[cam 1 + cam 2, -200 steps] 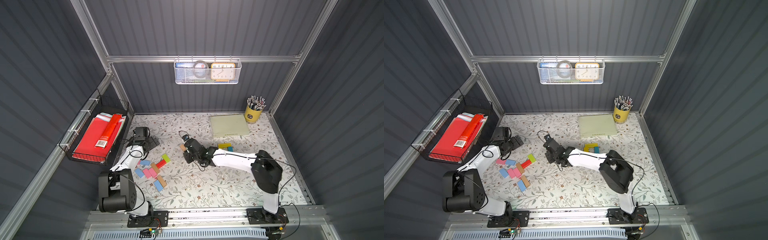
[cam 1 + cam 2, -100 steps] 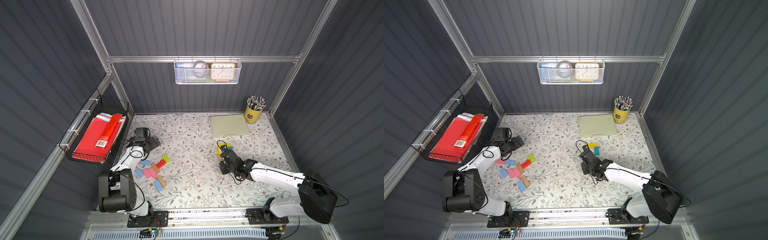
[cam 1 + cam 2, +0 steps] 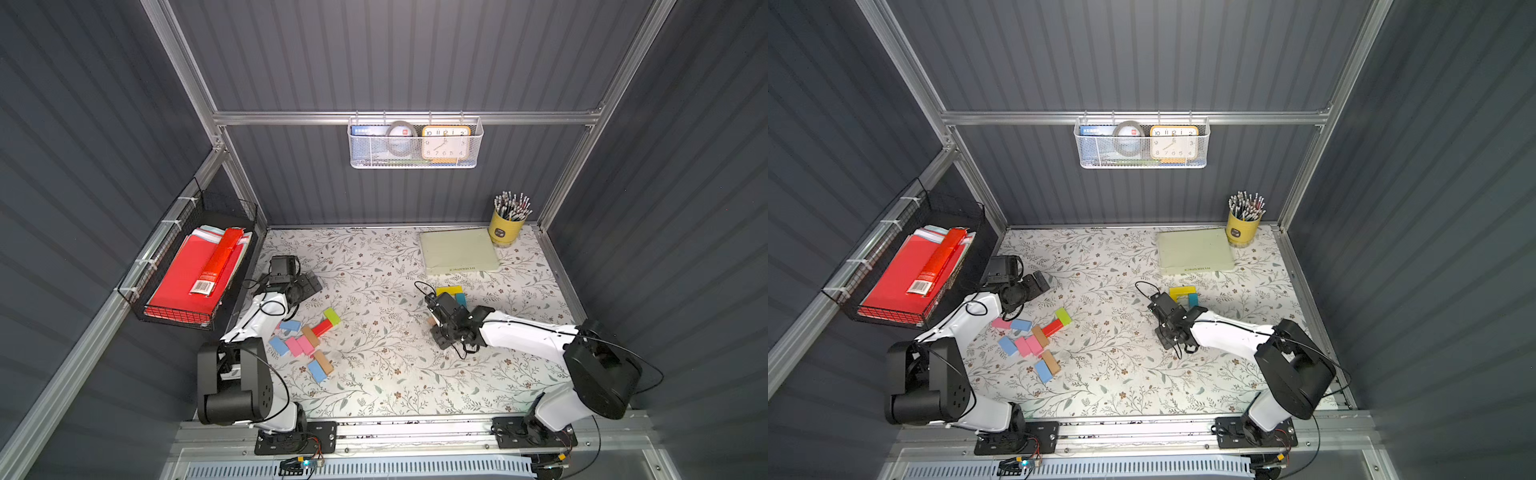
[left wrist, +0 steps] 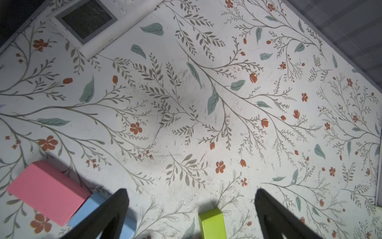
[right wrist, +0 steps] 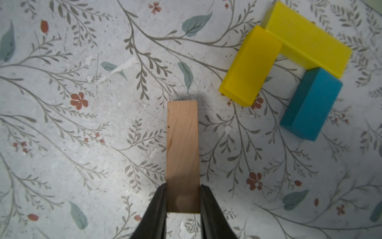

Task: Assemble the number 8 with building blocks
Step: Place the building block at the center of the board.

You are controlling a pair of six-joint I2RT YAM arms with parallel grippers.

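Top view, nearest: loose blocks [image 3: 305, 345] scattered on desk [image 3: 395, 386], unused. Just beyond, left pincer [image 4: 191, 191] spread wide, empty. Right pincer [image 5: 183, 198] clamps tan block [image 5: 183, 144] near started figure. Farthest: 2 yellow blocks [image 5: 250, 66] and 1 blue block [image 5: 312, 103] touching, U-shaped. Judged: upper loop begun, most of 8 left.

Both top views look steeply down from high at the front onto the whole floral tabletop [image 3: 374, 266]. Each wrist camera faces a small patch of it from close by; the right wrist view shares the yellow blocks [image 5: 306, 41] with them.
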